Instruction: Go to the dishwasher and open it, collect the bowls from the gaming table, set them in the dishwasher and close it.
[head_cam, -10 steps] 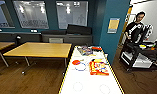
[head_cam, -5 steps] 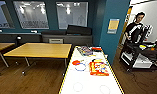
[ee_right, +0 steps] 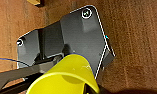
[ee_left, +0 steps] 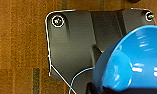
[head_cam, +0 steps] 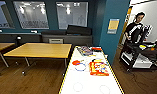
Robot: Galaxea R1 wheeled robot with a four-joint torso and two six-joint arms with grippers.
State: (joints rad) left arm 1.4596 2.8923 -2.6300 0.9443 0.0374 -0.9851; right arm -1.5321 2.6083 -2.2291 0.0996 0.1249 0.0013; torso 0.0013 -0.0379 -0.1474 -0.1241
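The gaming table (head_cam: 69,75) stretches away in front of me in the head view, its glossy white top strewn with loose red and orange things inside a yellow rim. In the left wrist view a bright blue bowl (ee_left: 136,62) hangs tilted over the wooden floor. My left gripper (ee_left: 101,88) is shut on its rim. In the right wrist view a yellow bowl (ee_right: 66,77) is carried the same way, with my right gripper (ee_right: 87,88) shut on its edge. The dishwasher is out of view.
Plain yellow-topped tables (head_cam: 40,50) stand to the left on the wooden floor. A teal pillar (head_cam: 111,30) rises just right of the gaming table's far end. Beyond it a person (head_cam: 135,27) stands behind a black cart (head_cam: 137,56). A dark bench (head_cam: 66,38) runs along the back wall.
The head view has barely shifted. Both bowls cannot be compared, as the earlier frames are head views.
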